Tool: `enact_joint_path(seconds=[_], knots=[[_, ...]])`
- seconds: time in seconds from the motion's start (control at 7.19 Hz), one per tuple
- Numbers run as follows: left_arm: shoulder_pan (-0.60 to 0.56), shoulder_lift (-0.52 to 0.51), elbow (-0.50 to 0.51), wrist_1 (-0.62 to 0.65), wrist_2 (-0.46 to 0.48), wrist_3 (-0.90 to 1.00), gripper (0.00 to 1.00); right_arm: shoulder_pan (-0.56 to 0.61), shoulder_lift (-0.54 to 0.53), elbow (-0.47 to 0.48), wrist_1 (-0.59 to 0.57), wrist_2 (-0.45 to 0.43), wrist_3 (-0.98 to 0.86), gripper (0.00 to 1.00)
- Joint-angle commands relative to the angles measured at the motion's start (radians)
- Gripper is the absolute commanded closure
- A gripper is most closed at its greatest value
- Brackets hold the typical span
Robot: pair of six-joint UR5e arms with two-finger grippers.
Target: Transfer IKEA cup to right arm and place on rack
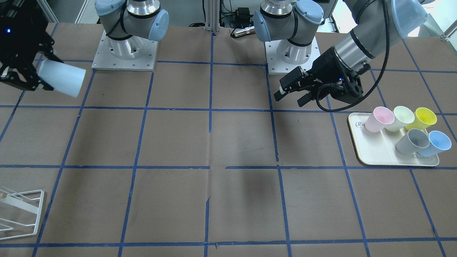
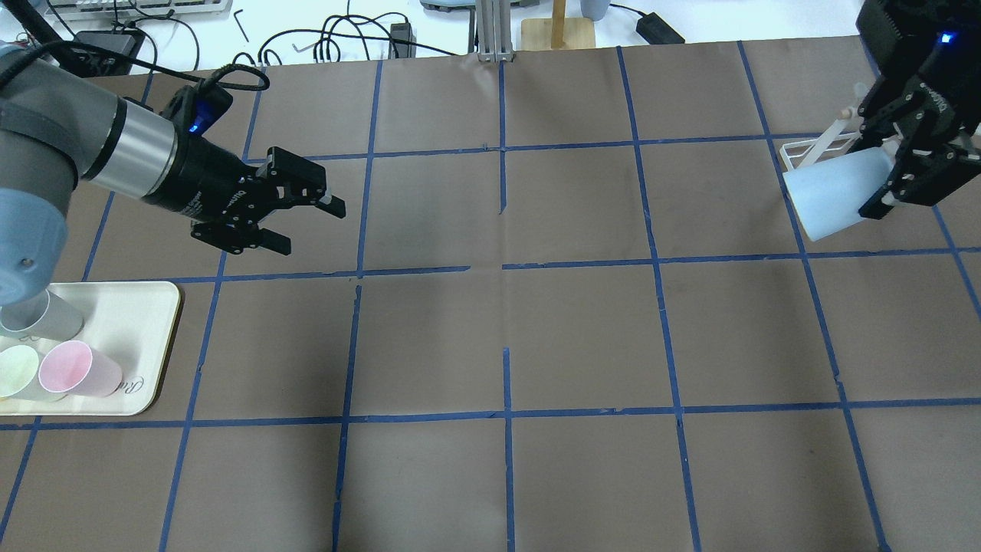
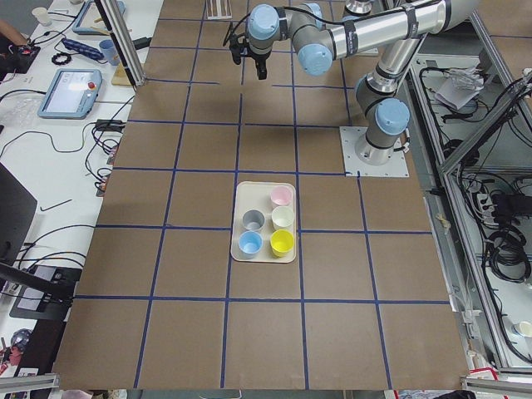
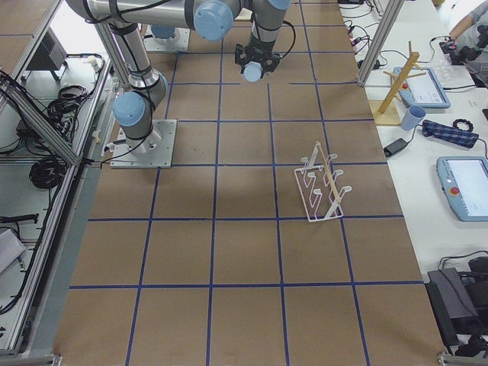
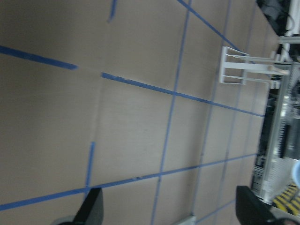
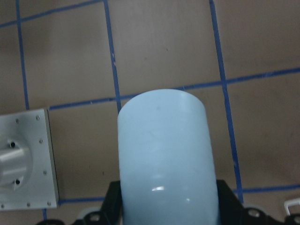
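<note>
My right gripper [image 1: 43, 73] is shut on the pale blue IKEA cup [image 1: 62, 82] and holds it tilted on its side, above the table. In the overhead view the right gripper [image 2: 874, 165] holds the cup [image 2: 828, 195] just in front of the white wire rack [image 2: 808, 149]. The right wrist view shows the cup [image 6: 164, 154] between the fingers. The rack [image 1: 21, 214] stands on the table with nothing on it, and it also shows in the right exterior view [image 4: 324, 183]. My left gripper [image 1: 289, 97] is open and empty, well apart from the cup; it also shows in the overhead view [image 2: 310, 228].
A cream tray [image 1: 375, 153] beside my left arm holds a pink cup [image 1: 378, 119], a cream cup [image 1: 400, 117], a yellow cup [image 1: 423, 117], a grey cup [image 1: 412, 141] and a second blue cup [image 1: 435, 142]. Both arm bases stand at the robot's edge of the table.
</note>
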Motion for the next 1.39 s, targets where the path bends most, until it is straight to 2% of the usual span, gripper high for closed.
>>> enact_joint_path(seconds=[0.0,0.14,0.28,0.42,0.7,0.97,1.25], knots=[[-0.016,-0.019,0.079,-0.01,0.302,0.021,0.0,-0.007,0.05,0.014,-0.137,-0.281,0.145,0.83],[-0.025,-0.019,0.101,-0.051,0.417,0.035,0.0,-0.007,0.102,0.017,-0.218,-0.379,0.171,0.83],[-0.053,-0.022,0.104,-0.057,0.481,0.039,0.0,-0.007,0.14,0.017,-0.292,-0.418,0.183,0.83],[-0.109,-0.021,0.105,-0.057,0.498,0.032,0.0,-0.007,0.163,0.02,-0.381,-0.482,0.229,0.82],[-0.203,0.004,0.102,-0.059,0.509,0.024,0.0,0.004,0.243,0.02,-0.513,-0.503,0.255,0.81],[-0.209,0.027,0.104,-0.105,0.491,0.022,0.0,0.022,0.301,0.02,-0.575,-0.533,0.267,0.8],[-0.184,0.015,0.107,-0.096,0.48,0.042,0.0,0.041,0.337,0.017,-0.613,-0.561,0.263,0.8]])
